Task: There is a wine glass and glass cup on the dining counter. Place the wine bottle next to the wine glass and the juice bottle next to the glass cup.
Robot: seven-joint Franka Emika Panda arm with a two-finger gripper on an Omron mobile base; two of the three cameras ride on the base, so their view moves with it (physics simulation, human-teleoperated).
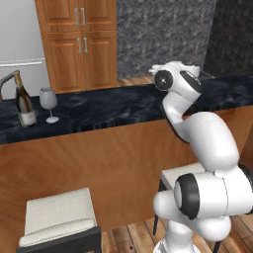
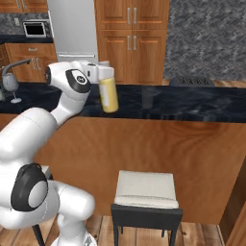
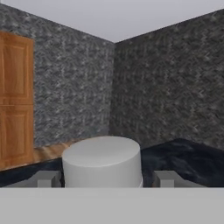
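My gripper (image 2: 106, 71) is shut on the juice bottle (image 2: 109, 94), a yellow bottle held upright over the dining counter (image 2: 192, 103). In the hand view its white cap (image 3: 103, 159) sits between my gripper's (image 3: 103, 179) two finger tips. The pale glass cup (image 2: 148, 98) stands on the black top a short way right of the bottle. Far to the left, the wine glass (image 1: 48, 102) stands beside the dark wine bottle (image 1: 23, 101) on the dining counter (image 1: 113, 106). The wine glass (image 2: 12, 86) also shows at the left edge of the right base view.
Two cushioned stools (image 1: 59, 212) (image 2: 146, 190) stand against the counter's wooden front. A faucet (image 1: 7, 79) rises behind the wine bottle. Wooden cabinets (image 2: 132, 38), a fridge (image 2: 72, 29) and a microwave (image 2: 34, 29) line the far wall.
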